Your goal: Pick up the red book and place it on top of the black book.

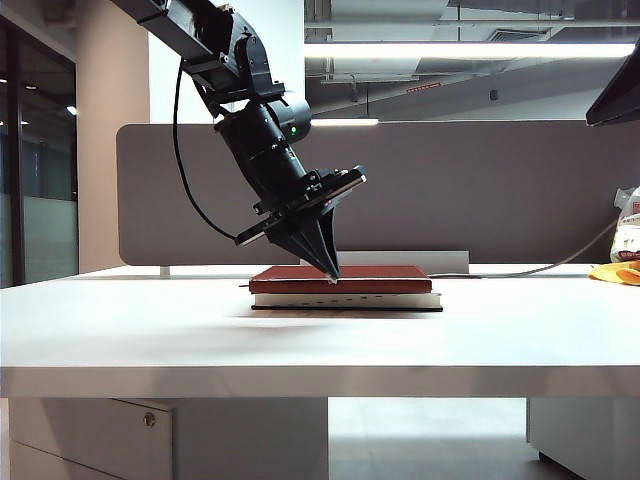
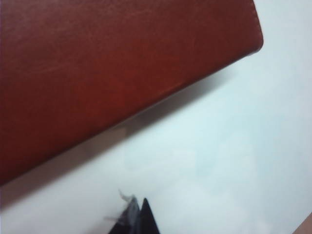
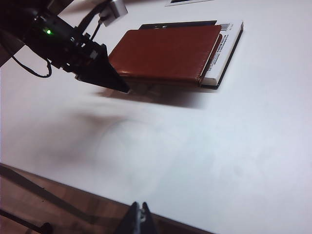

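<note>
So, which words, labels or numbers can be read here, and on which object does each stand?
None can be read.
Black book: barcode label and print, too blurred.
Its spine: small white marks, too small.
Red book: plain cover.
Ceiling sign: red text, too small.

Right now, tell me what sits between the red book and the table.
The black book lies between them: the red book rests flat on it, shown in the right wrist and exterior views. The shut left gripper hovers beside the stack.

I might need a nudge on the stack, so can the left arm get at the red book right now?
Probably yes: the shut left gripper hangs empty at the near edge of the red book, which lies uncovered atop the black book.
</note>
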{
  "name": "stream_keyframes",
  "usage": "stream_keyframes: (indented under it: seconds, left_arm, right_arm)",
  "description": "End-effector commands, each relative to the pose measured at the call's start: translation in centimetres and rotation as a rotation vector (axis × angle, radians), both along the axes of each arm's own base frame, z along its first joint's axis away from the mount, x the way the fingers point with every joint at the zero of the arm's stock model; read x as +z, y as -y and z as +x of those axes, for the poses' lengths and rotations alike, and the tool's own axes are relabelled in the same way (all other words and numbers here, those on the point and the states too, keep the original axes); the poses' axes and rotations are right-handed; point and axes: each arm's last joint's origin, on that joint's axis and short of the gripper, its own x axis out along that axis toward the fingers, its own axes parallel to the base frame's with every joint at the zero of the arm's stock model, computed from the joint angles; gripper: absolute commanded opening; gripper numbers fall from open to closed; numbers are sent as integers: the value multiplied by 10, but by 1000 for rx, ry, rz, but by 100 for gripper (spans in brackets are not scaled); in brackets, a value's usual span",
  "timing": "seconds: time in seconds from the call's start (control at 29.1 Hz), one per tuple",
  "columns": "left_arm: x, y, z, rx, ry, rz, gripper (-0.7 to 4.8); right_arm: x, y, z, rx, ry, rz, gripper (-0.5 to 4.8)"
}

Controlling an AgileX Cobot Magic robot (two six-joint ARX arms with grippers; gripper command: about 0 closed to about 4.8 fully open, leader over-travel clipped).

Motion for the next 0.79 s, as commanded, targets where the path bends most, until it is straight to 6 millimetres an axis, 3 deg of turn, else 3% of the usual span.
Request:
stream_keyframes:
  seconds: [0.03,0.48,0.79]
  left_arm:
    - [6,1,2,18,28,-19,-6]
    - [-1,5,6,35,32,-31,-6]
    - [-3,5,6,35,33,-31,-6]
  right_arm:
    - [4,0,0,2,19,7,-2]
    - [4,0,1,4,22,9,-2]
    - [4,-4,-1,136,4,56,-2]
